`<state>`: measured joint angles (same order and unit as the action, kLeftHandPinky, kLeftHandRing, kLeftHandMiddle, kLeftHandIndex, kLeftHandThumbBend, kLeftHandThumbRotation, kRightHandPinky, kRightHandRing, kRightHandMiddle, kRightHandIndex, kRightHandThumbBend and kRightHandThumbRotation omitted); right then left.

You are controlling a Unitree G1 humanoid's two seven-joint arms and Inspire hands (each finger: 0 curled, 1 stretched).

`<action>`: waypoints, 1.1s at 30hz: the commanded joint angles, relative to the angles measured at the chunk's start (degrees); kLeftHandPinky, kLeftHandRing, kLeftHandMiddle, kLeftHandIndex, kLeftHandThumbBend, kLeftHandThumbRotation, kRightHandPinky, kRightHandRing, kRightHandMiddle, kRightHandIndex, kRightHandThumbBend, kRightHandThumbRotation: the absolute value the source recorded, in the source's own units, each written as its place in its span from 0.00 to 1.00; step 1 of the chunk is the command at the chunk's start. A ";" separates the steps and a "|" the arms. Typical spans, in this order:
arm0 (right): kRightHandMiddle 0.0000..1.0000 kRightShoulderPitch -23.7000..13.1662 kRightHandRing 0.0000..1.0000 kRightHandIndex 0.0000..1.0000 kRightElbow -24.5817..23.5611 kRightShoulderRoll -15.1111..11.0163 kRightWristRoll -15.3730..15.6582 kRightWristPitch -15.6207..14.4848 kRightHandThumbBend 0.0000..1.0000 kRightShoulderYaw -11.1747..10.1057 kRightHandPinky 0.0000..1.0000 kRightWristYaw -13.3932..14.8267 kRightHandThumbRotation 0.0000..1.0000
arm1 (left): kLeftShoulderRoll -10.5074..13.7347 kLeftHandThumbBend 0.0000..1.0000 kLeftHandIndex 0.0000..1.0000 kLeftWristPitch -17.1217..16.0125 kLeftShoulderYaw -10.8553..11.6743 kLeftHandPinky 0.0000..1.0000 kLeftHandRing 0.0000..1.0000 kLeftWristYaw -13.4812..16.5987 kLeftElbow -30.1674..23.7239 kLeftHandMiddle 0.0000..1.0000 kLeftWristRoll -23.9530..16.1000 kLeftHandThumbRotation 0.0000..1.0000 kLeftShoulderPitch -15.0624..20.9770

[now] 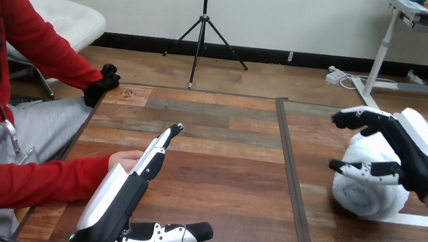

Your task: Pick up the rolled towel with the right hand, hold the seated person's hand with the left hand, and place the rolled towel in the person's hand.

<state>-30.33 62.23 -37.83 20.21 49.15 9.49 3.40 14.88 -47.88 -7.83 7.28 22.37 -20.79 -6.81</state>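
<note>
Rolled towel seen lying on worktop at right, under right robot hand. Fingers arched over roll, thumb across its near face, not yet clamped. Left robot hand held edge-on, fingers straight, thumb spread, just beside person's hand; no grip seen there.

Risks judged:
- soft roll squashed or unrolled if pinched off-centre
- towel slipped out on lift
- person's hand nudged aside if left fingers closed badly
</note>
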 commanded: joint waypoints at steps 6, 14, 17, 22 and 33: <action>0.77 -1.80 0.79 0.76 -3.15 3.18 -1.73 -4.57 0.73 -3.62 0.74 5.70 0.25 | 0.26 1.00 0.99 -0.74 1.05 0.97 1.00 0.27 -1.47 0.99 0.54 0.60 2.42; 0.80 -3.75 0.80 0.80 -0.74 4.80 -2.37 -8.55 0.83 -4.82 0.76 8.44 0.31 | 0.24 1.00 0.98 -1.02 0.92 0.97 1.00 0.09 -0.97 0.99 0.76 0.59 2.83; 0.80 -4.56 0.80 0.81 0.17 5.20 -2.36 -9.56 0.86 -5.25 0.76 9.60 0.34 | 0.26 1.00 0.98 -0.82 0.91 0.97 1.00 0.18 -1.04 0.99 0.46 0.59 2.89; 0.81 -5.96 0.80 0.83 1.88 5.54 -2.38 -11.23 0.91 -5.42 0.76 11.34 0.41 | 0.22 1.00 0.98 -0.74 0.88 0.97 1.00 0.31 -1.06 0.99 0.22 0.59 2.96; 0.82 -8.67 0.81 0.86 5.30 5.94 -3.24 -13.74 0.98 -5.94 0.76 13.44 0.52 | 0.13 1.00 0.98 -0.66 0.93 0.97 1.00 0.51 -1.26 0.99 0.04 0.59 2.75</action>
<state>-32.13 66.76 -32.53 18.05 36.17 5.59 14.57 14.91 -47.88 -7.83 7.25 22.40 -20.81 -6.75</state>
